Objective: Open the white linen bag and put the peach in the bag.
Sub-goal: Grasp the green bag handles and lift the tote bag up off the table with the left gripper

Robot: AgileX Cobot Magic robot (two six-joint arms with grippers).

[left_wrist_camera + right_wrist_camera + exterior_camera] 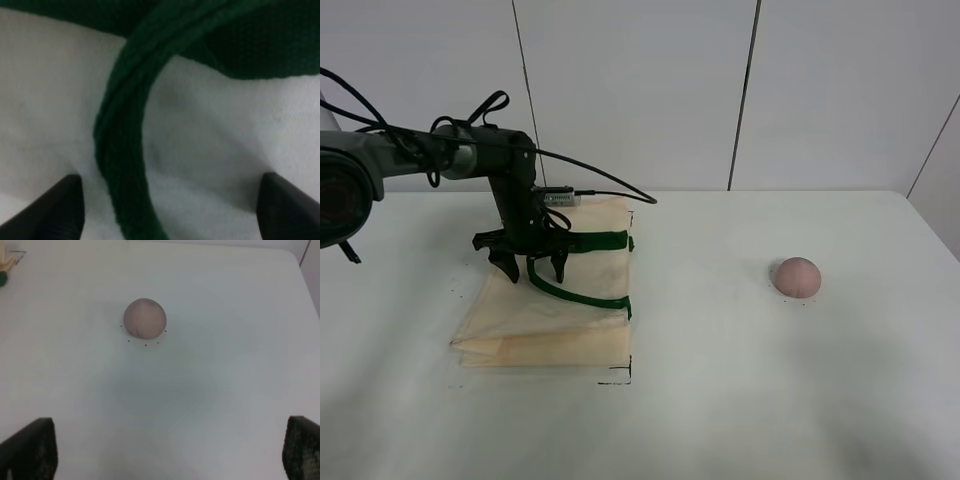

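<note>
**White linen bag (545, 322) not yet opened: strap alone could be caught**

The bag was seen lying flat on the table (770, 400), left of centre in the high view, its mouth closed. The left gripper (533, 272) was held just over it with its jaws spread wide, and the dark green strap (122, 150) curved between them. If the jaws were closed there, only the strap might be pinched, or both cloth layers together, and the mouth would be left shut. The light bag could also be dragged. The peach (797, 277) was found well apart, right of centre; being round, it could be rolled away by a glancing touch. The right gripper (166, 452) was seen spread and empty, facing the peach.
</note>
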